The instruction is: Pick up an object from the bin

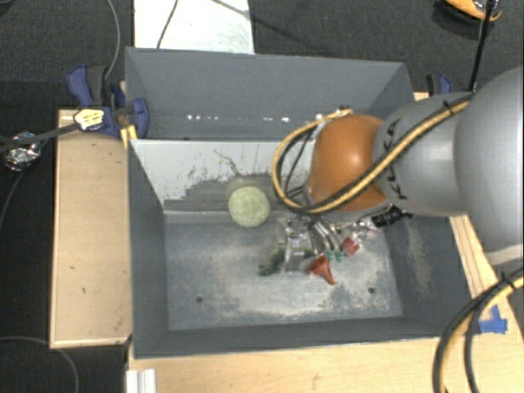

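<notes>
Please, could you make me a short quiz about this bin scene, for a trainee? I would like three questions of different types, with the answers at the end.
1. True or false: the pale green ball lies to the left of the gripper in the picture, nearer the back wall.
2. Which small things lie nearest to the gripper?
A) a dark green piece and a red piece
B) a blue cup and a yellow block
C) a white spoon and a black cap
3. Fill in the gap: the arm reaches into the bin from the picture's ____ side.

Key: 1 true; 2 A; 3 right.
</notes>
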Robot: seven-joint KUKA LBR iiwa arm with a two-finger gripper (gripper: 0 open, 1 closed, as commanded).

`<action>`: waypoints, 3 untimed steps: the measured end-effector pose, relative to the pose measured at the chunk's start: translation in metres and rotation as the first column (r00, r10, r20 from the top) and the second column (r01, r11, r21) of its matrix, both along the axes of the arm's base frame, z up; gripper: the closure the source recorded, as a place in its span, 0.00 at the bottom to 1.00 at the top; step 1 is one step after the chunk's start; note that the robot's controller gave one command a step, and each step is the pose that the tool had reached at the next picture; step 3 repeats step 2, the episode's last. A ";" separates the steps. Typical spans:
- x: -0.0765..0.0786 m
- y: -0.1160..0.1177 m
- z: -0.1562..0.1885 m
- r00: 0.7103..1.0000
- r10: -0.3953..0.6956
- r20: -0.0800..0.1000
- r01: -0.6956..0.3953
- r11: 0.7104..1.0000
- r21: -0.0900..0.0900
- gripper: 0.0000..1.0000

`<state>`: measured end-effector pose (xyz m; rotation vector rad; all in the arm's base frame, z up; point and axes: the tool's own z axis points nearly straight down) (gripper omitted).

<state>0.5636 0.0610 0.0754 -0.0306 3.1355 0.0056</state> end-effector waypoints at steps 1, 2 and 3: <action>-0.002 0.000 0.019 1.000 0.000 -0.006 0.000 1.000 -0.001 1.00; -0.001 0.000 0.041 1.000 -0.001 -0.002 0.001 1.000 -0.001 1.00; -0.001 0.000 0.041 1.000 -0.001 -0.002 0.001 1.000 -0.001 1.00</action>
